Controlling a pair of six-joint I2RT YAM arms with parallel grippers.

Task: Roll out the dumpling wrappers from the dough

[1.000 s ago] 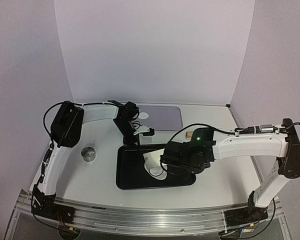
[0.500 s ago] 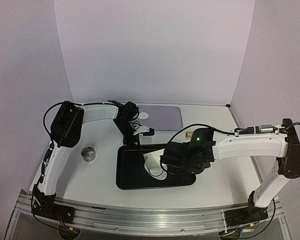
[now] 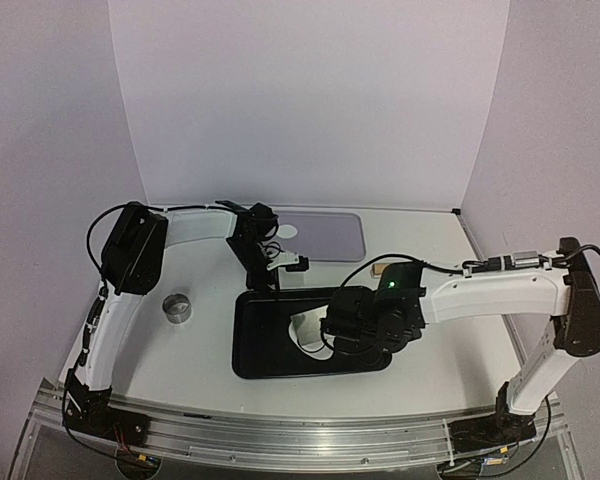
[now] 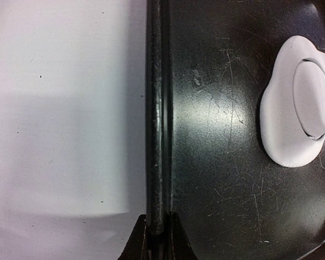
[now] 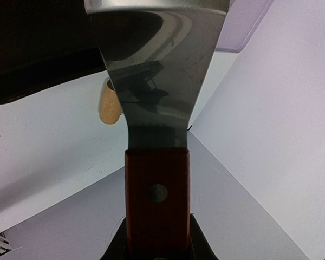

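Flattened white dough (image 4: 276,127) lies long-axis parallel to the black tray (image 4: 216,173) rim pinched by the left end effector (image 4: 158,232); right end effector (image 5: 157,241) clamps a scraper (image 5: 157,70); white bench (image 3: 195,345), lavender walls (image 3: 300,100).

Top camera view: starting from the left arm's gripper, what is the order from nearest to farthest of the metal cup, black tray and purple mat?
1. black tray, its far rim pinched by the left gripper.
2. purple mat, just behind the gripper.
3. metal cup, off to its left.
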